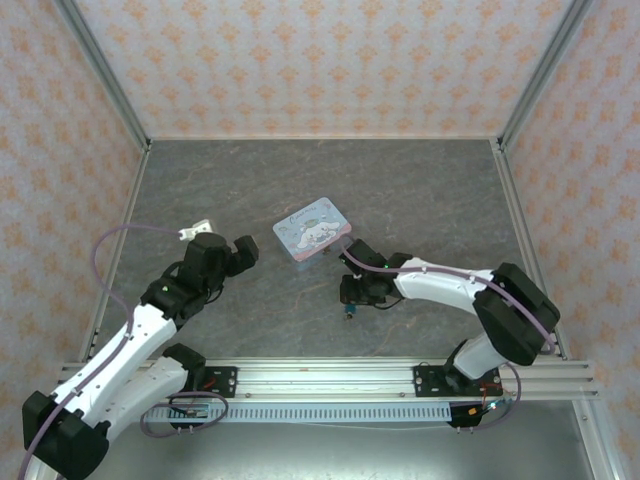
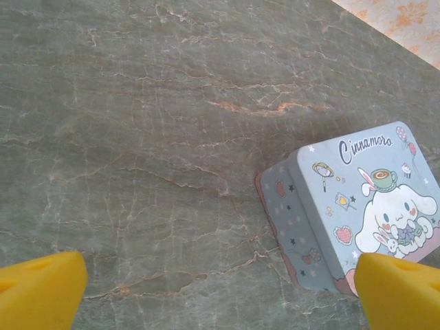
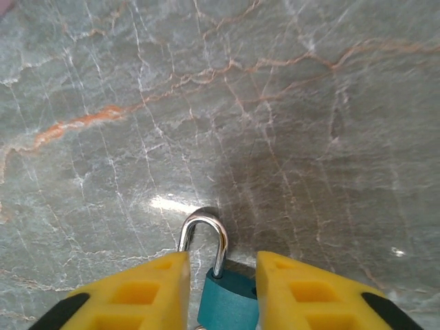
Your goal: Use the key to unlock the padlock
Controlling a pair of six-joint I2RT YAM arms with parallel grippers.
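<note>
The padlock [image 3: 227, 302] lies on the marble table, with a teal body and a silver shackle [image 3: 204, 227] pointing away from the wrist camera. It sits between the yellow fingers [image 3: 144, 292] of my right gripper [image 3: 221, 275]. The jaws stand a little apart, with a gap left of the body. One shackle leg enters the body; the other runs behind the left finger. From above, the right gripper [image 1: 358, 292] hovers low over the padlock [image 1: 350, 312]. The key is hidden. My left gripper [image 2: 220, 289] is wide open over bare table, left of the tin, holding nothing.
A pale blue cartoon-printed tin [image 1: 312, 228] [image 2: 364, 206] lies mid-table between the two arms, just beyond the right gripper. A small white camera sits on the left arm's wrist. Metal frame rails [image 1: 320, 375] and patterned walls bound the table.
</note>
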